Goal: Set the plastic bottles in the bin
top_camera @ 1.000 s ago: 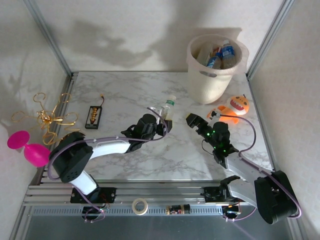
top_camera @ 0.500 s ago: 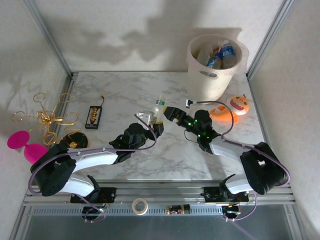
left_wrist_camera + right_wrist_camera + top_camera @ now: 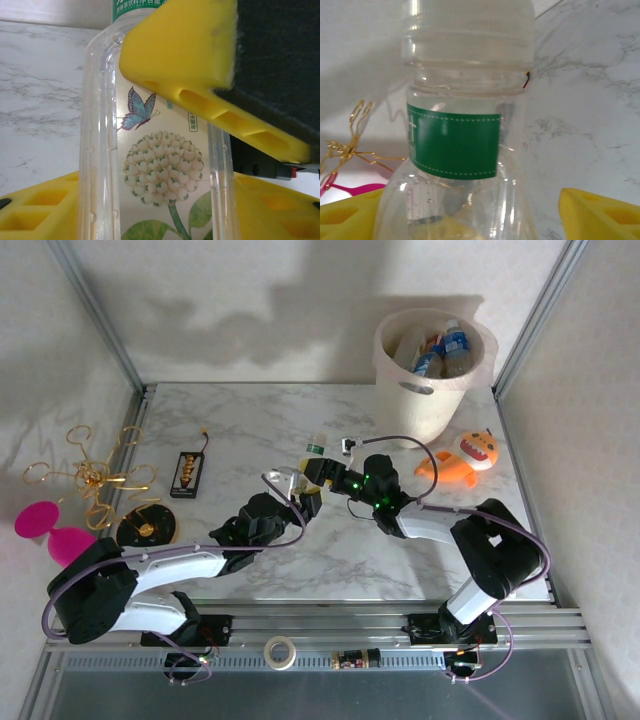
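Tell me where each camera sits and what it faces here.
Top external: above and behind, looking down on the table, both arms and the bin.
Left wrist: close up on the clear bottle clamped in its yellow fingers.
Right wrist: faces that bottle's green-labelled neck between its own yellow fingers.
Shared: all three see the bottle.

One bottle (image 3: 315,451) is being held near the middle of the table (image 3: 240,420), with the left gripper (image 3: 301,488) before it and the right gripper (image 3: 320,473) at its right. Further bottles (image 3: 447,345) are being kept in the bin (image 3: 420,418) at the far right, with a toy (image 3: 465,455) lying before it.
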`<state>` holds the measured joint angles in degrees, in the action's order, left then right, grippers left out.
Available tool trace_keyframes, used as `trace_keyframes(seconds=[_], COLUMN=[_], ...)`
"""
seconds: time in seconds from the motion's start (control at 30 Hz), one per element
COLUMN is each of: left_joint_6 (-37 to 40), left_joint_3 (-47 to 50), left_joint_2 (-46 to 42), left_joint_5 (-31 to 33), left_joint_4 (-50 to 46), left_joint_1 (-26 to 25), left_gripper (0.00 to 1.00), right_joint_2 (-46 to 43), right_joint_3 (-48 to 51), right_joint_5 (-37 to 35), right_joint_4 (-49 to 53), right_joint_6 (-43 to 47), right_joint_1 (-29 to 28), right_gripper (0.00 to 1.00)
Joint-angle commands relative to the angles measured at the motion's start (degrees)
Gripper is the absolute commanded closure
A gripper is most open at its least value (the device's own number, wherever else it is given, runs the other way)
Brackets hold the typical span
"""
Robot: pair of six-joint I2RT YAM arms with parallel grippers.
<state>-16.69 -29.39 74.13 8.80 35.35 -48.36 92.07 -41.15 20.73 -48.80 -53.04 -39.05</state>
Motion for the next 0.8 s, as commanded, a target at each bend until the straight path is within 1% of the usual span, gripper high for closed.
trace_keyframes(seconds=[0.0,0.17,0.23,0.27,0.4,0.43,0.57,0.73,0.77], left_joint_6=[0.45,-0.10,-0.19,-0.27,-0.92,-1.05,-1.58,-2.36,-2.45], left_joint_3=[0.29,0.43,0.36,0.31,0.47,0.54,1.28,2.86,3.17], left_joint_2=[-1.71,-2.10,-2.24,-2.32,-3.14,-3.41,-5.04,-7.55,-8.00], left_joint_5=[-0.33,-1.15,-1.27,-1.16,0.23,0.43,1.22,2.40,2.77], left_joint_4=[1.74,1.52,1.08,0.87,0.42,0.35,1.10,2.65,2.70], left_joint_1=[-0.68,-0.86,-0.90,-0.90,-0.86,-0.90,-0.86,-0.77,-0.76], left_gripper=[0.51,0.49,0.45,0.41,0.22,0.19,0.10,0.01,0.01], right_joint_2=[1.44,1.53,1.38,1.23,0.27,-0.02,-1.48,-3.32,-3.62], right_joint_3=[-1.14,-0.73,-0.51,-0.30,0.58,0.75,1.01,-1.67,-2.18], right_joint_5=[1.15,1.79,1.74,1.55,0.52,0.06,-1.27,-2.66,-2.86], right_joint_4=[-3.11,-3.72,-3.79,-3.81,-3.86,-3.69,-2.34,4.33,5.37], right_joint_6=[-0.57,-0.24,-0.05,0.04,0.71,0.97,3.01,6.28,6.80], right_joint_1=[-0.31,-0.30,-0.32,-0.33,-0.32,-0.33,-0.03,2.02,2.63], right_gripper=[0.26,0.40,0.44,0.46,0.48,0.49,0.49,0.50,0.50])
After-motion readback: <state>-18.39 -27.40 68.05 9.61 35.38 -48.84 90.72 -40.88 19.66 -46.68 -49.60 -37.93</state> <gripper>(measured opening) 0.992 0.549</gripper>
